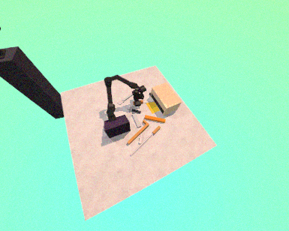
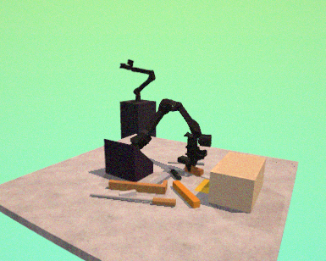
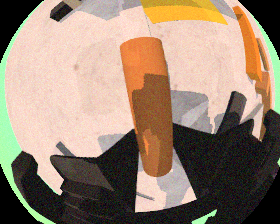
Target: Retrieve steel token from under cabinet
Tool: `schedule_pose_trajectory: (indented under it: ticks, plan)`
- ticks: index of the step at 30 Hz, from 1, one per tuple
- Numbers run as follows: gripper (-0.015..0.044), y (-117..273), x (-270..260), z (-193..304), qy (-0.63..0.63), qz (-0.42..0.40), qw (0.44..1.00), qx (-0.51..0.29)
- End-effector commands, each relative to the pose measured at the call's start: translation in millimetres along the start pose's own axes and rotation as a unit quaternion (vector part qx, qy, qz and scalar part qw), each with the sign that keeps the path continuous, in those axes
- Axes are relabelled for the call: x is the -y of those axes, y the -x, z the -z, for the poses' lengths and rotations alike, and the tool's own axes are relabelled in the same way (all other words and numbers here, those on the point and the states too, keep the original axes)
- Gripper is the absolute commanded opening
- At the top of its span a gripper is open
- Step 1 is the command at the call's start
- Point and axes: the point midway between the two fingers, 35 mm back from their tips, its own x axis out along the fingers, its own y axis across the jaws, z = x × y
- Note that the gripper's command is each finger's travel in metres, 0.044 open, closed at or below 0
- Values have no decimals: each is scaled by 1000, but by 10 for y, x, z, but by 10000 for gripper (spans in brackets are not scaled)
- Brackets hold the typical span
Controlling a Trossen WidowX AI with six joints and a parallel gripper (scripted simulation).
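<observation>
My gripper (image 1: 138, 103) (image 2: 191, 168) (image 3: 152, 129) is shut on the orange handle (image 3: 147, 65) (image 2: 196, 171) of a tool, a little in front of the marked area. A thin rod runs from the handle's far end towards the marked area in the wrist view; its tip is too faint to make out. The yellow marked area (image 1: 152, 107) (image 2: 203, 186) (image 3: 191, 15) lies on the table before the cabinet (image 1: 167, 97) (image 2: 236, 171). The cabinet's dark lower front faces the arm in the top view. I cannot see the token in any view.
An orange bar (image 1: 155, 119) (image 2: 186, 194) (image 3: 248, 45) lies beside the marked area. An orange L-shaped tool (image 1: 137, 133) (image 2: 137, 186) and a long rod with an orange handle (image 1: 156, 130) (image 2: 163, 202) lie further off. A small black object (image 1: 136, 111) (image 2: 175, 174) and grey strips lie near the gripper.
</observation>
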Motion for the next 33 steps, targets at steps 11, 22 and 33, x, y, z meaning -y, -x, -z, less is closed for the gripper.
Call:
schedule_pose_trajectory:
  ticks: [11,22,33]
  plan:
    - [0,4,-1,-184,1,0,1000,2]
    - [0,6,-2,-307,1,0,1000,2]
    - [0,8,-2,-423,2,0,1000,2]
